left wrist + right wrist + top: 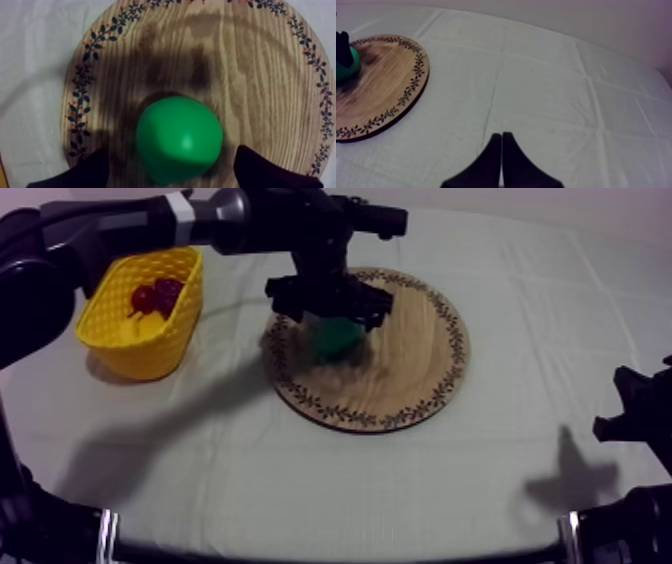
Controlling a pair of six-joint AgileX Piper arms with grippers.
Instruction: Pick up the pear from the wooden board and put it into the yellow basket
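The green pear (179,139) lies on the round wooden board (260,80), toward its left half in the top view, pear (336,338). My left gripper (330,316) hangs straight over it, open, one black finger (85,172) on each side of the fruit with a small gap to both. The yellow basket (120,338) stands at the table's left, apart from the board (420,358). My right gripper (501,145) is shut on nothing, high over the bare cloth at the right side (632,413).
Inside the basket lie a small red fruit (143,296) and a darker red thing (168,288) beside it. From the right wrist view, the board (381,95) and the pear (345,67) sit far off beyond open cloth.
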